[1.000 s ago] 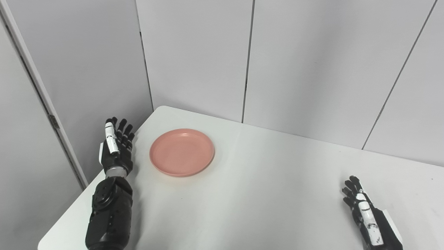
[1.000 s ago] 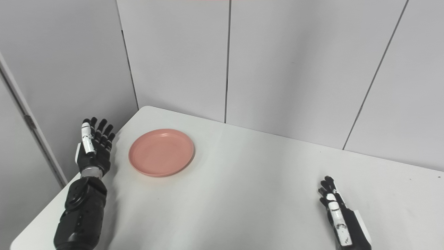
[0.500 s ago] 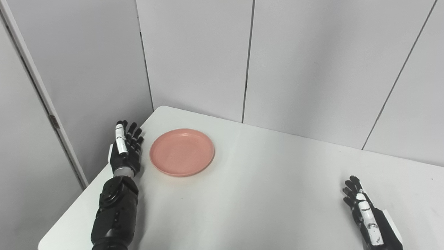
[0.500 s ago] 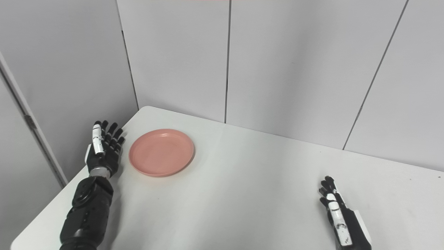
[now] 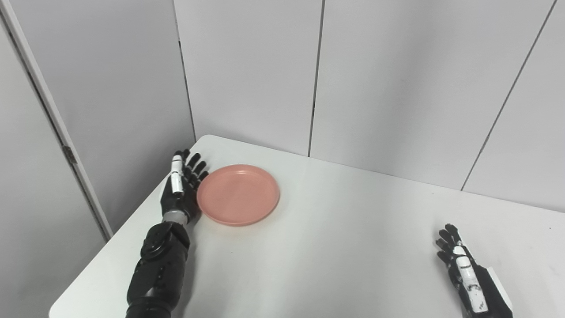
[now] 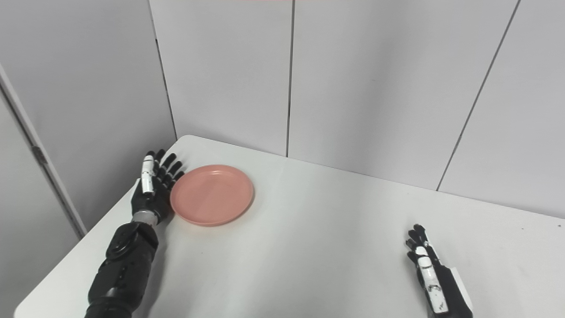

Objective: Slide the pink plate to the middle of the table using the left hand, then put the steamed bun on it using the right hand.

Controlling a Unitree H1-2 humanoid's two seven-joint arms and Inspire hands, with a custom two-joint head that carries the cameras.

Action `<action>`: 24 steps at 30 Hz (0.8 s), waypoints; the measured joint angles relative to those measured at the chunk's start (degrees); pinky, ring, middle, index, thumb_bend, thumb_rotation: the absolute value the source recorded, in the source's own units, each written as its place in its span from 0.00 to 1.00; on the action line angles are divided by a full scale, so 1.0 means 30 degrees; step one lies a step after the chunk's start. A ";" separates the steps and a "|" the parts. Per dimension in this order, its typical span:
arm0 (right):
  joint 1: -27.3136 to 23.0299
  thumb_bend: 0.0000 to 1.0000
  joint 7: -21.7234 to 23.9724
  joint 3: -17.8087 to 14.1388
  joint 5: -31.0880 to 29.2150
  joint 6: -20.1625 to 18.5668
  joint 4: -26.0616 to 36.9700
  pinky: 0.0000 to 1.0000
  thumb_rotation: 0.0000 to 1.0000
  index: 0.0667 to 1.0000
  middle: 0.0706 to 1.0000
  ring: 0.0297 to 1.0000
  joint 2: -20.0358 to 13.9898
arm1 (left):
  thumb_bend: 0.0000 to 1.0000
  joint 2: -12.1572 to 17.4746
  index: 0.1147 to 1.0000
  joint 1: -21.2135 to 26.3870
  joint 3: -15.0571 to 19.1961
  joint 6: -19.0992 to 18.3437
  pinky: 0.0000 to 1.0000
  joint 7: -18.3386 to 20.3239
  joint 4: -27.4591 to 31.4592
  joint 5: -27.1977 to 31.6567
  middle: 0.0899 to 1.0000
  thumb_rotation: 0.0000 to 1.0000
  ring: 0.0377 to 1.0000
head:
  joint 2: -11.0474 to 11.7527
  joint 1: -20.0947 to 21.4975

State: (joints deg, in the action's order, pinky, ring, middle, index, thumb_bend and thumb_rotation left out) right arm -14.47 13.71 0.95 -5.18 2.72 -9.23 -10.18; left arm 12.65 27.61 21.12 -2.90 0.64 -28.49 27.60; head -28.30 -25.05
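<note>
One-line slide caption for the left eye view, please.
Left hand, open and edge-on, presses against the pink plate near the white table's left corner; right hand rests open; no bun visible.

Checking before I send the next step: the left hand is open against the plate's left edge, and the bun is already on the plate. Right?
Not quite. The left hand is open against the left edge of the plate, but the plate is empty. Both eye views show no bun on it, or anywhere on the table. The right hand rests apart, holding nothing.

Bright, even, diffuse light, sharp focus throughout (only faint soft shadows on the table (image 5: 335, 247)).
</note>
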 measured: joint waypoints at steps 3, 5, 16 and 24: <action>0.0025 0.12 -0.0002 0.0000 -0.0003 0.0000 0.0019 1.00 1.00 0.98 0.97 0.97 -0.0001 | 0.45 -0.0286 0.94 0.0108 -0.0505 -0.0057 0.94 0.0046 0.0018 -0.0203 0.93 1.00 0.92 | -0.0029 0.0088; 0.0025 0.12 -0.0004 -0.0002 -0.0003 0.0000 0.0011 1.00 1.00 0.98 0.97 0.97 0.0001 | 0.45 -0.0478 0.95 0.0164 -0.0982 -0.0134 0.95 0.0240 0.0057 -0.0354 0.94 1.00 0.93 | -0.0058 0.0146; 0.0053 0.13 -0.0247 0.0113 0.0472 -0.0001 0.0113 0.98 1.00 0.97 0.96 0.95 0.0069 | 0.46 -0.1214 0.91 0.0143 -0.3041 -0.1231 0.93 0.1133 0.0893 -0.1150 0.90 1.00 0.90 | -0.0292 0.1141; 0.0180 0.14 -0.0474 0.0210 0.0701 -0.0007 0.0279 0.98 1.00 0.98 0.97 0.96 0.0263 | 0.48 -0.1666 0.92 -0.0394 -0.4449 -0.1999 0.92 0.2057 0.2081 -0.1798 0.91 1.00 0.91 | -0.0498 0.2285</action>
State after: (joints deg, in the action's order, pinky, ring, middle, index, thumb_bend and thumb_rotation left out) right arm -13.93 12.29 1.58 -3.08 2.69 -8.39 -9.39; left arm 7.65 26.43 7.78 -8.90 6.81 -22.25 22.20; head -29.79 -18.19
